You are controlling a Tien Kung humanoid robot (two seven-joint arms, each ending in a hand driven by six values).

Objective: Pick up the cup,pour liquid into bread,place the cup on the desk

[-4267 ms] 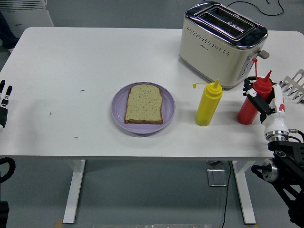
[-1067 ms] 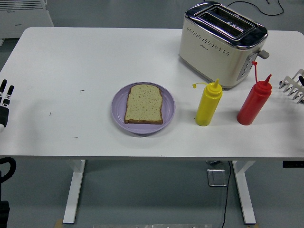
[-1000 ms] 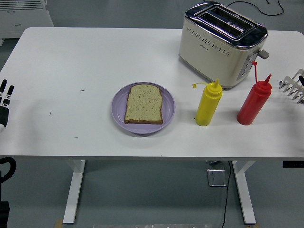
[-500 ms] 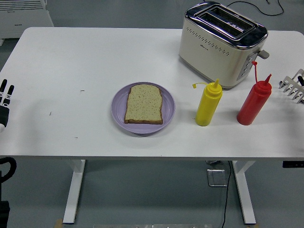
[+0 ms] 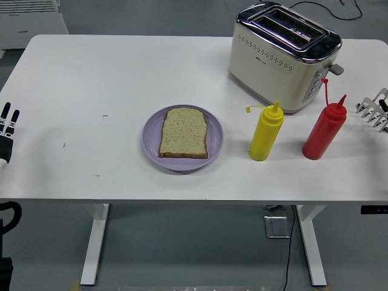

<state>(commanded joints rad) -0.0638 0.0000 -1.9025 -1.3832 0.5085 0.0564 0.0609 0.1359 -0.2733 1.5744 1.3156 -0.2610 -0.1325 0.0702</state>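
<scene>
A slice of bread (image 5: 183, 133) lies on a purple plate (image 5: 213, 146) near the middle of the white table. A red squeeze bottle (image 5: 324, 130) stands upright at the right, with its cap hanging open. A yellow squeeze bottle (image 5: 266, 133) stands upright to its left. No cup shows. My left hand (image 5: 6, 128) hovers above the table's left edge, fingers straight and holding nothing. My right hand is out of view.
A cream and chrome toaster (image 5: 282, 54) stands at the back right. A white rack (image 5: 376, 110) juts in at the right edge. A cable (image 5: 327, 8) runs behind the toaster.
The right hand, which was on the red bottle 4.3 s ago, has left the view. The bottle stands unheld on the table. Nothing has moved in the last second.
</scene>
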